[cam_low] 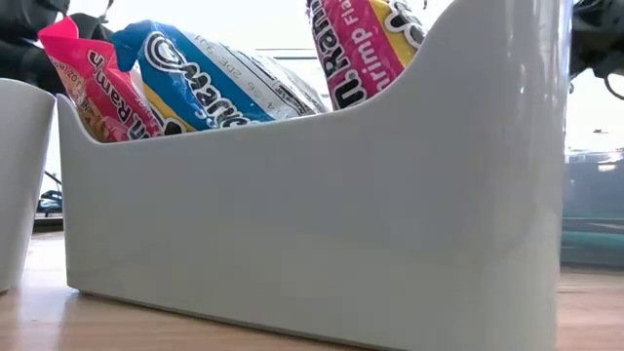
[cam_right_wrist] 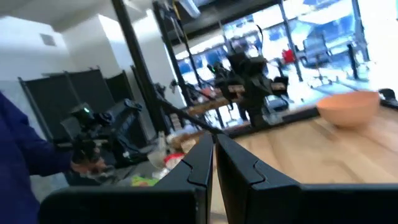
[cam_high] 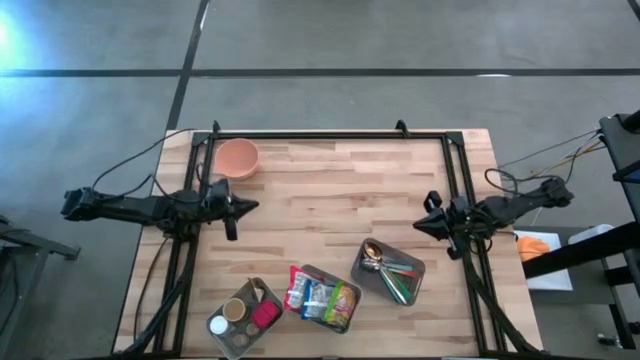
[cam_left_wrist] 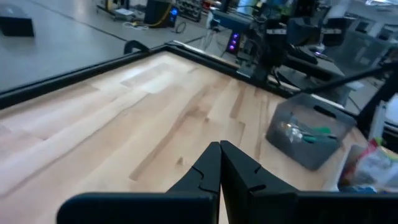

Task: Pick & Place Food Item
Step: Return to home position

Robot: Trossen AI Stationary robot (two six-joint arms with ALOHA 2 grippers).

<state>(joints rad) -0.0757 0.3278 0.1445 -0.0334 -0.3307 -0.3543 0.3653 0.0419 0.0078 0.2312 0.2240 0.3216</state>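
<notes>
the left gripper (cam_left_wrist: 220, 148) hangs over the table's left side with its jaws clenched on nothing, the two dark fingers pressed flat together and pointing toward the middle of the table. the right gripper (cam_right_wrist: 213, 139) sits over the right side, jaws likewise clenched and empty, pointing back toward the left one. bare wooden table (cam_high: 330, 190) lies between the two sets of jaws.

the red seasoning jar (cam_high: 264, 315) is in the left gray bin (cam_high: 268, 297), well apart from the left jaws and off to their side, toward the table's front edge. a brown-lidded jar (cam_high: 235, 309) and a white-lidded jar (cam_high: 218, 325) share that bin, with the red one nearest the middle bin.

the middle bin (cam_low: 312, 214) stands just beside the gray one and holds ramen packets (cam_high: 320, 297) on end, their tops above its rim. the spoon bin (cam_left_wrist: 298, 152) is the closest of the three to the right jaws, near and to their side; metal spoons (cam_high: 378, 262) and a green spoon (cam_left_wrist: 317, 131) lie in it.

a peach bowl (cam_high: 237, 158) stands near the left jaws on their other side, toward the table's far edge, and is well apart from the right jaws.
</notes>
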